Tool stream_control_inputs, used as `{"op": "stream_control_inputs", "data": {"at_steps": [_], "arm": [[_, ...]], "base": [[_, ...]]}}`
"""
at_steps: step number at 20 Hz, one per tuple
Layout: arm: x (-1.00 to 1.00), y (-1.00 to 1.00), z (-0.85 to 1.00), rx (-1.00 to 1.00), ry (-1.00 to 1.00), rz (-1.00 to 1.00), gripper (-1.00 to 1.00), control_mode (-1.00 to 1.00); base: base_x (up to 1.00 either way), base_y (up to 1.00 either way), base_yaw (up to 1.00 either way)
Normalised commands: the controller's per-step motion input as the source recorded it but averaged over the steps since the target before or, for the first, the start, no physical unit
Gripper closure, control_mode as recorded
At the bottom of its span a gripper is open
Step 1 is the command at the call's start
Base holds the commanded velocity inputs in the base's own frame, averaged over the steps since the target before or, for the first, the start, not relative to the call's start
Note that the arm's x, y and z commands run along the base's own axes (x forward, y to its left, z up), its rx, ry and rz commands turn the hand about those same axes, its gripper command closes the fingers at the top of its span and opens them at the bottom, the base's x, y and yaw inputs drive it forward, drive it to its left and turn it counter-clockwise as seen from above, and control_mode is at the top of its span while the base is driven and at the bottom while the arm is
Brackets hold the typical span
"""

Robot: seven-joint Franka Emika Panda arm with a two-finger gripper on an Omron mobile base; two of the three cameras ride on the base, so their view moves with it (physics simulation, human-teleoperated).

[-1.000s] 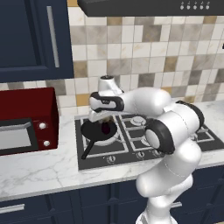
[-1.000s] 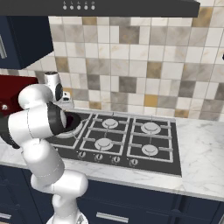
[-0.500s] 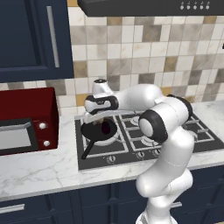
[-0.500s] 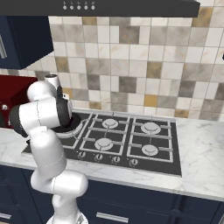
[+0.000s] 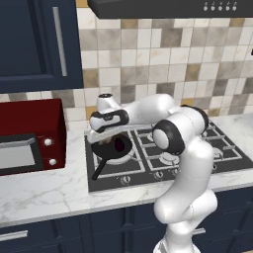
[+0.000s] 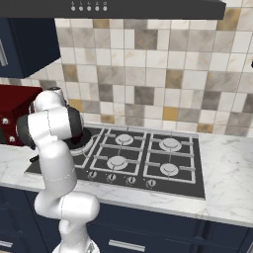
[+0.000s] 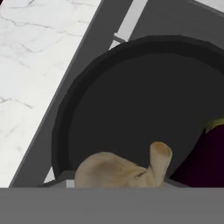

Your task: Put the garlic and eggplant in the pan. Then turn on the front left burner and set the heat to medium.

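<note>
The black pan sits on the front left burner, its long handle pointing toward the counter's front. The dark purple eggplant lies inside it, at the right edge of the hand view. My gripper hangs just above the pan's left part, shut on the tan garlic. The bulb sits low and close in the hand view, over the matte pan floor. My own arm hides most of the pan in the right base view.
A red microwave stands on the marble counter just left of the stove. A row of knobs lines the stove's front edge. Four other burners lie to the right. A range hood hangs overhead.
The hand has moved left and a little lower over the pan, still holding the garlic. The elbow has swung farther away. The pan and eggplant have stayed put.
</note>
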Motion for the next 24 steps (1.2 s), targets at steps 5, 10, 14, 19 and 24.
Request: {"op": "stream_control_inputs", "data": {"at_steps": [5, 10, 14, 19, 24], "arm": [[0.0, 0.01, -0.4, -0.01, 0.01, 0.0, 1.0, -1.0], [0.03, 0.0, -0.28, -0.03, 0.01, 0.0, 1.0, -1.0], [0.0, 0.01, 0.0, 0.0, 0.02, 0.0, 1.0, -1.0], [0.0, 0.03, 0.02, 0.0, 0.0, 0.0, -1.0, -1.0], [0.0, 0.0, 0.03, -0.04, 0.0, 0.0, -1.0, -1.0]], "base": [[0.0, 0.0, 0.0], [0.0, 0.0, 0.0], [0.0, 0.0, 0.0], [0.0, 0.0, 0.0], [0.0, 0.0, 0.0]]}}
